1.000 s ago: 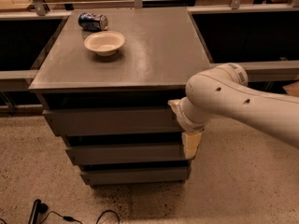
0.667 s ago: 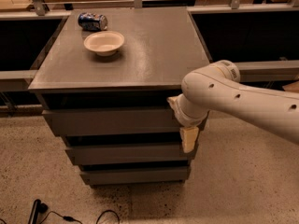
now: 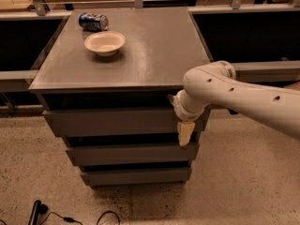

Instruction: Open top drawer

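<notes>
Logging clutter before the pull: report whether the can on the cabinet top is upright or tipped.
Tipped: the can lies on its side near the bowl. The gripper hangs at the right end of the top drawer.

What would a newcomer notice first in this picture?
The big white robot arm reaches in from the right, its gripper at the right end of the top drawer. Next come the pale bowl and a can lying behind it on the grey cabinet top.

Tool point(image 3: 186, 133) slightly farther left, at top drawer point(image 3: 112, 122)
</notes>
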